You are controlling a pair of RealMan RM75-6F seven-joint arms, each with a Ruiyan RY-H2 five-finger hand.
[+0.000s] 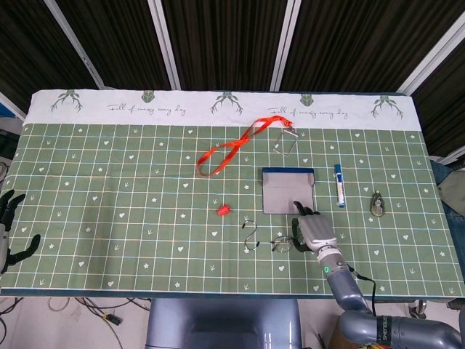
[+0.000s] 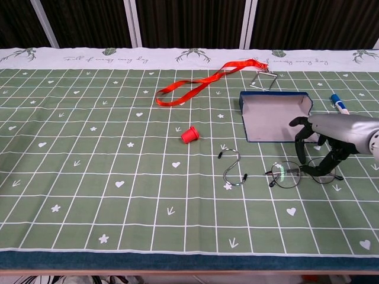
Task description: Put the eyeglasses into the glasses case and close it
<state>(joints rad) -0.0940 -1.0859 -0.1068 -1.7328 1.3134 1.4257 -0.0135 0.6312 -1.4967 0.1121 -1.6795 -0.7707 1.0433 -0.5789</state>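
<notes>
Eyeglasses (image 2: 301, 174) on green gridded tablecloth (image 1: 131, 218), dark slatted wall (image 1: 218, 36) behind

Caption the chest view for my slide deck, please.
Right robot hand poised over eyeglasses beside the open glasses case.

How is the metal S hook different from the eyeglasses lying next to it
The S hook is one bare silvery wire curve, lying free; the eyeglasses have a dark thin frame with two round lenses, and the right hand is over their right side. Both lie flat on the green cloth.
</notes>
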